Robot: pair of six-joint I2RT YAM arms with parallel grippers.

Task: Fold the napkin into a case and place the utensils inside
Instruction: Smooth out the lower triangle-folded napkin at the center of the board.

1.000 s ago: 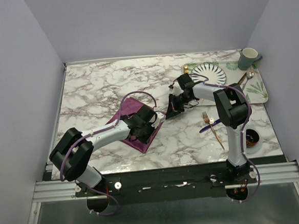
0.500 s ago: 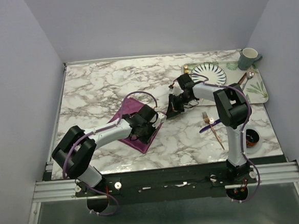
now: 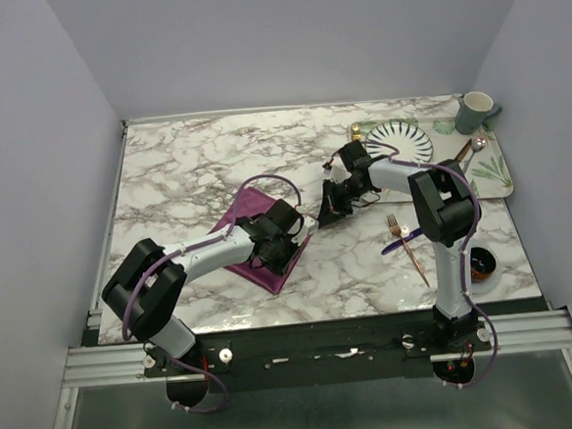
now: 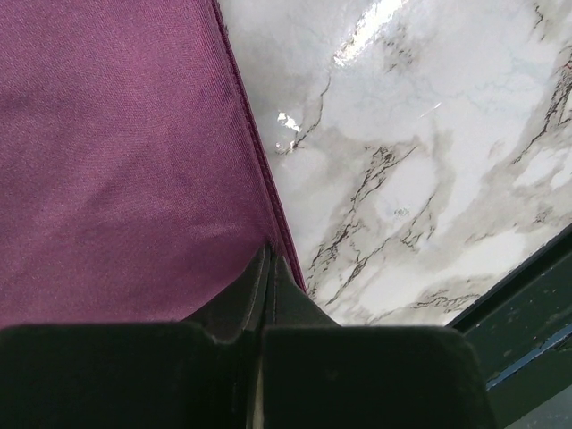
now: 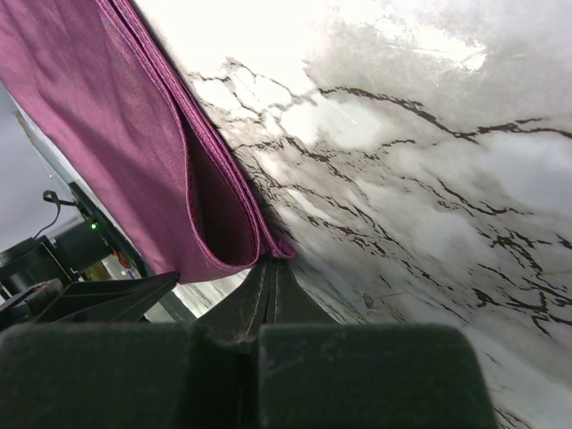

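The plum-purple napkin lies folded on the marble table, left of centre. My left gripper is low at its right edge. In the left wrist view its jaws are shut, with the tip on the napkin's hem. My right gripper is just right of it, shut on a corner of the napkin, whose folded layers hang open. The copper fork and dark blue knife lie crossed on the table to the right, untouched.
A tray at the back right holds a striped plate, a grey mug and a silver spoon. A small dark bowl sits by the right arm. The table's front edge is near the left gripper.
My left gripper has shifted slightly to the right over the napkin. The right arm has not visibly moved.
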